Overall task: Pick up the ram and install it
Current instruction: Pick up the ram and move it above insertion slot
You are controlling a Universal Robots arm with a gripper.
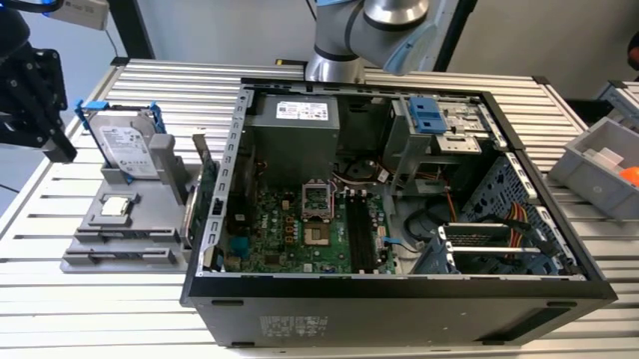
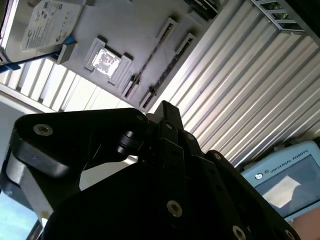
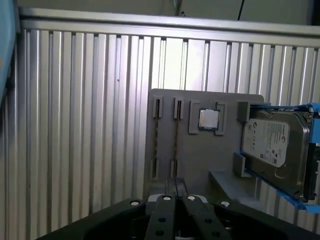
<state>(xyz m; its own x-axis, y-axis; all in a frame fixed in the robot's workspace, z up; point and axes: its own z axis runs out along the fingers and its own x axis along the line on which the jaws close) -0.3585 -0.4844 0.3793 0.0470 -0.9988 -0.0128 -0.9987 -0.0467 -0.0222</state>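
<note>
Two thin dark ram sticks stand on edge in the slots of a grey holder tray [image 3: 200, 155]. One ram stick [image 3: 156, 137] [image 2: 150, 60] lies beside the other [image 3: 176, 137]. My black gripper [image 3: 175, 184] [image 2: 166, 107] hangs above the holder's near edge, its fingers together with nothing between them. In the exterior view the gripper [image 1: 58, 149] is at the far left, above and to the left of the holder [image 1: 125, 258]. The open computer case [image 1: 399, 292] shows its motherboard with long black memory slots [image 1: 357, 224].
On the holder stand a silver hard drive with blue rails [image 1: 130, 146] [image 3: 272, 145], a square processor chip [image 1: 117, 206] [image 3: 208, 119] and a green card [image 1: 203, 187] next to the case. A grey bin [image 1: 604, 168] sits at the exterior view's right. The arm's base [image 1: 340, 45] rises behind the case.
</note>
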